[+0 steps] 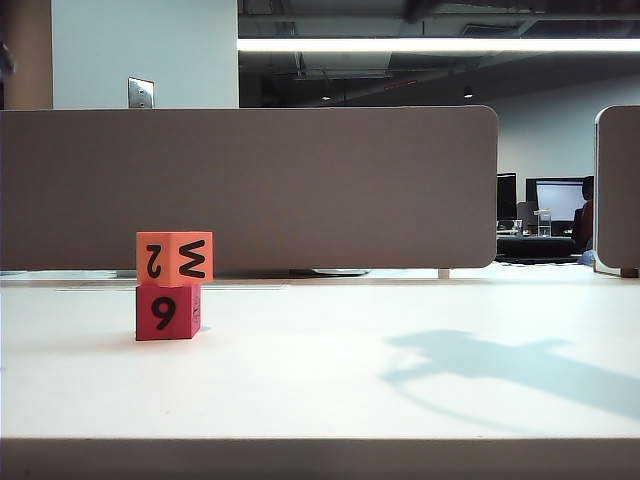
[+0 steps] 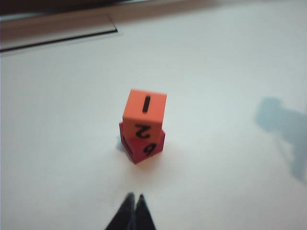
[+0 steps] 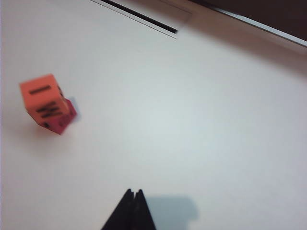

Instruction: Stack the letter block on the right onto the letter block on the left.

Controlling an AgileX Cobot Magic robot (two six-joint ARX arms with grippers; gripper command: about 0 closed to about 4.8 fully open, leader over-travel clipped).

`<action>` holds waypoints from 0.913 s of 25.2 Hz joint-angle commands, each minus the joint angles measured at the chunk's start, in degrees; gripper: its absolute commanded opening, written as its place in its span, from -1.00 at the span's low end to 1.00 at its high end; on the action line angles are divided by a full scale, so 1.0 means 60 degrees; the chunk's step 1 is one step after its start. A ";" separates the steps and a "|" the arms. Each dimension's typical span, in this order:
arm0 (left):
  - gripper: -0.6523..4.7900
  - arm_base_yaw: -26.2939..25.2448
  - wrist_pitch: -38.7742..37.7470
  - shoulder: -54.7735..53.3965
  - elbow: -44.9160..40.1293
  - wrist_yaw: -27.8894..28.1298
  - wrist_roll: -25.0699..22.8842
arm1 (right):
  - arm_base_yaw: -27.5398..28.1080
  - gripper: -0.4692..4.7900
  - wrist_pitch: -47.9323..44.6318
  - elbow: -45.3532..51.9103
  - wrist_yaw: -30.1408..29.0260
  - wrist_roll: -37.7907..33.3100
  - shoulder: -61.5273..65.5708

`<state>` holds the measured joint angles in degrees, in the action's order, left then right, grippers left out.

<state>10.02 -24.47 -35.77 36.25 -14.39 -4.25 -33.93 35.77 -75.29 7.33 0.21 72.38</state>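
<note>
Table (image 1: 420, 400) | orange block (image 1: 174, 258) atop red block (image 1: 167, 312) | end effectors (both closed) apart

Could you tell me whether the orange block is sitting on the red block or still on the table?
On the red block. The orange block rests on top of the red block, clear of the table; both grippers, left and right, are shut and apart from it.

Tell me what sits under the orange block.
The red block sits under the orange block, on the table. Its top face is covered. Both grippers, left and right, are shut, apart.
</note>
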 commanded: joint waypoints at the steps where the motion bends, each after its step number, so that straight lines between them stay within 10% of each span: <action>1: -0.78 0.0011 0.1224 0.0601 -0.1133 0.0106 0.0412 | 0.0007 -0.85 -0.1665 0.2295 0.0911 -0.0022 -0.1588; 11: -0.78 0.0011 0.2022 0.1494 -0.3359 0.0113 0.1140 | 0.0029 -0.64 -0.3632 0.6645 0.1566 0.2437 -0.3767; 23: -0.78 0.0011 0.3009 0.2703 -0.4288 0.0710 0.1082 | 0.0022 -0.76 -0.4138 0.7905 0.0969 0.1497 -0.5548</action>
<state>10.07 -9.08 -20.80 11.14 -8.93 2.22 -33.80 13.50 -28.45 13.76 9.80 40.82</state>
